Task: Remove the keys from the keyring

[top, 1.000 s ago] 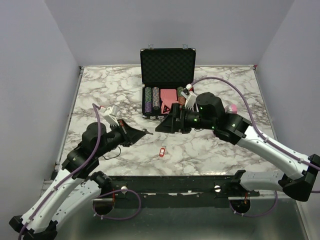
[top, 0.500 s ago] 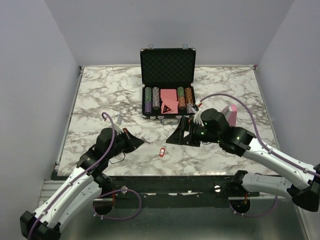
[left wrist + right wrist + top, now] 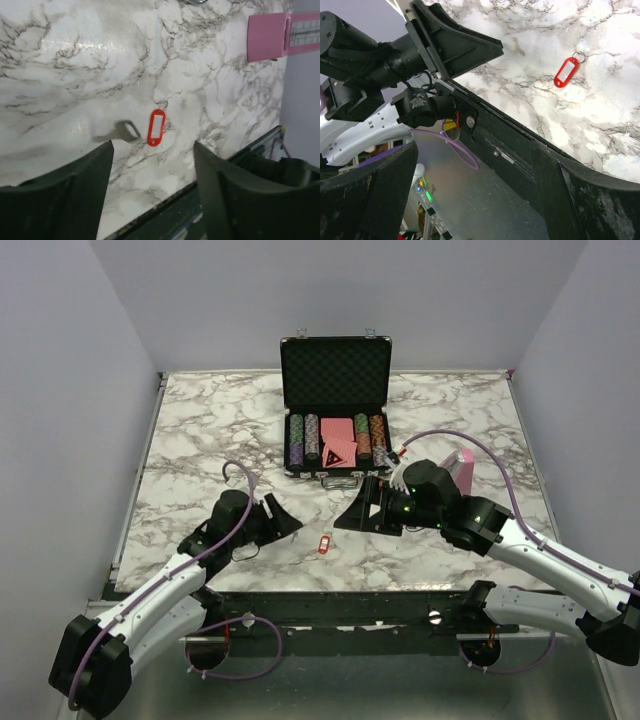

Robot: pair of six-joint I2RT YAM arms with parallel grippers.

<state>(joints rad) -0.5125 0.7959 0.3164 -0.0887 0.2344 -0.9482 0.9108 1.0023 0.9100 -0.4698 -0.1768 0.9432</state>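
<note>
Left wrist view: keyring [image 3: 156, 128] lying just ahead of left gripper [image 3: 152, 150], fingers parted, empty — grey key [image 3: 120, 133] just beside it. Right gripper [image 3: 352, 512] likewise spread, empty — near, opposite side.

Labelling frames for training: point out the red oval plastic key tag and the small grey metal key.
red oval plastic key tag [image 3: 156, 128]: left wrist view, its white centre.
small grey metal key [image 3: 118, 133]: left wrist view, blade beside the head.

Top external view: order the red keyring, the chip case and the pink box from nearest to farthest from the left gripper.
1. Red keyring, just right of the left gripper.
2. Chip case, farther back, mid-table.
3. Pink box, far right.
</note>
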